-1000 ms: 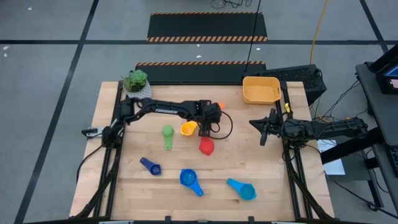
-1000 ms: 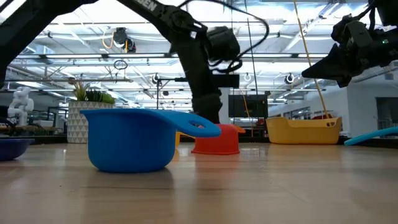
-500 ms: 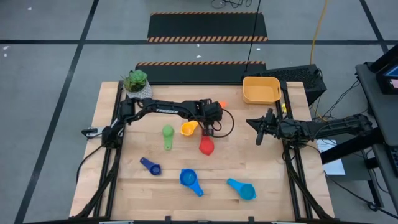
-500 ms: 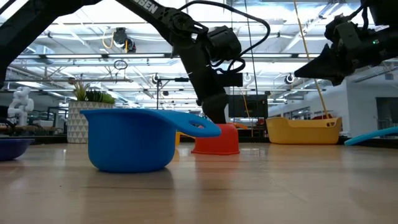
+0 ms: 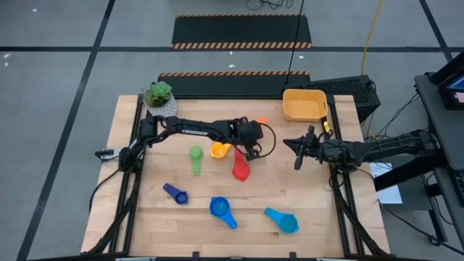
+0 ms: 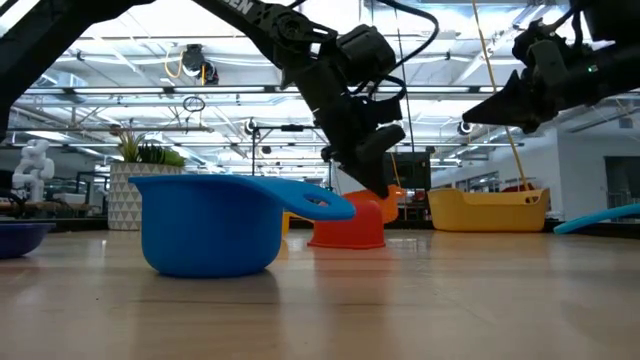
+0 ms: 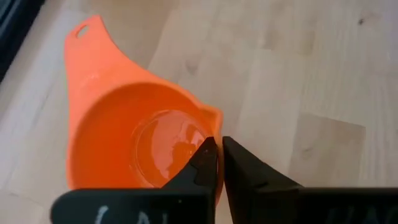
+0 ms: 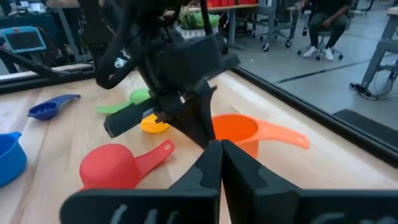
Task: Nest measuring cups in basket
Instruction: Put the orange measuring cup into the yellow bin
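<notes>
An orange measuring cup (image 7: 130,130) sits at the table's middle, mostly hidden under my left gripper (image 5: 250,150) in the high view, where only its handle (image 5: 260,119) shows. My left gripper (image 7: 219,149) is shut on it. A red cup (image 5: 240,168) lies upside down just nearer. Yellow (image 5: 220,150), green (image 5: 196,158), dark blue (image 5: 175,193), blue (image 5: 221,209) and light blue (image 5: 283,220) cups lie spread over the wood. The yellow-orange basket (image 5: 304,105) stands at the far right. My right gripper (image 5: 297,159) hovers shut, right of the cups. My left gripper pinches the orange cup's wall at its rim (image 7: 211,121), on the side opposite the handle, with one finger (image 7: 202,163) inside the bowl and the other (image 7: 245,168) outside. The fingers slant down from above. Whether the cup's bottom still rests on the table I cannot tell.
A white pot with a green plant (image 5: 159,96) stands at the far left corner. Bare wood lies between the orange cup and the basket. In the low view the blue cup (image 6: 215,225) stands close in front and hides part of the table.
My left gripper has rolled at the wrist, tipped, and shut on the orange cup's rim. My right gripper has drifted a little toward the table's left, staying shut.
</notes>
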{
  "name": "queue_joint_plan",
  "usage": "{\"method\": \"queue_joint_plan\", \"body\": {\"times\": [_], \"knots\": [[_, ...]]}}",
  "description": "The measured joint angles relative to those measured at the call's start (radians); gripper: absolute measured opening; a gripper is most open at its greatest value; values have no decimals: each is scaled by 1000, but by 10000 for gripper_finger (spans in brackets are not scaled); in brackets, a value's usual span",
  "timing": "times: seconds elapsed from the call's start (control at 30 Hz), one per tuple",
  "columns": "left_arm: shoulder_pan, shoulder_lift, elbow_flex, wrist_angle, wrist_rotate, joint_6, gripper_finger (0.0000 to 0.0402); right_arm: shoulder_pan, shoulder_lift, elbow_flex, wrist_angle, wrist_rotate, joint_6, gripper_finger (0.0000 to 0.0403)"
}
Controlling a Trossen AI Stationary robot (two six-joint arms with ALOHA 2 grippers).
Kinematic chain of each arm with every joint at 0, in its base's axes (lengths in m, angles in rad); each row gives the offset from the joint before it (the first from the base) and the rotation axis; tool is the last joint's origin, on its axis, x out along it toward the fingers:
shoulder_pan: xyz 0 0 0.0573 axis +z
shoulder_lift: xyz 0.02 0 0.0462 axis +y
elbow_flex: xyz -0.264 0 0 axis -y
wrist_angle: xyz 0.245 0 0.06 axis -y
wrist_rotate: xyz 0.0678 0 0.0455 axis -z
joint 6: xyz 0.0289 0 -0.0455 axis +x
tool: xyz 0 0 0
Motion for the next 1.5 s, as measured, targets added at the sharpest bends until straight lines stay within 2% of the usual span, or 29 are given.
{"method": "queue_joint_plan", "body": {"times": [0.33,0.47,0.63,0.7,0.83,1.1,1.33,1.5], "knots": [[-2,8,0,-6,0,-44,125,0,0,0,45,0,-34,0],[-14,-23,0,-29,13,0,148,0,0,0,44,0,-52,0],[-13,-96,0,-52,13,44,158,0,0,0,44,0,-59,0],[-10,-121,0,-63,11,141,158,0,0,0,44,0,-59,0],[5,-145,2,-89,10,482,159,0,0,0,44,-1,-59,0],[45,-142,0,-262,8,1038,159,0,0,0,36,-6,-60,0],[48,-113,0,-278,11,1359,159,0,0,-1,-9,-8,-63,0],[43,-76,-2,-280,14,1513,159,0,0,-1,-13,-8,-78,0]]}}
